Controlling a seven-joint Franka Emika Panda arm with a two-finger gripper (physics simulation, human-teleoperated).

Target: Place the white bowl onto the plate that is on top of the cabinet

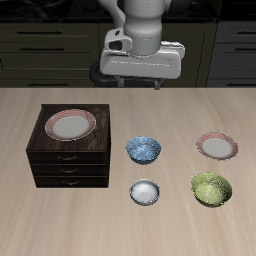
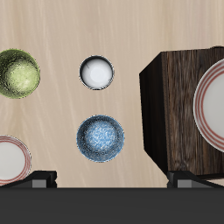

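The gripper (image 1: pixel 141 80) hangs high at the far side of the table (image 1: pixel 128 235), grasping nothing; its fingertips (image 2: pixel 39 178) stand wide apart, released. The white bowl (image 1: pixel 145 192) sits well back from the front edge, just beside the cabinet (image 1: pixel 70 160), whose top carries the plate (image 1: pixel 70 124). The step in hand is probably the approach: descend straight over the white bowl, pinch one rim wall, lift clear of the cabinet top before crossing. Count: three bowls, white, blue bowl (image 1: pixel 143 150), green bowl (image 1: pixel 211 189); two plates, the second a pink-rimmed plate (image 1: pixel 217 146); one cabinet.
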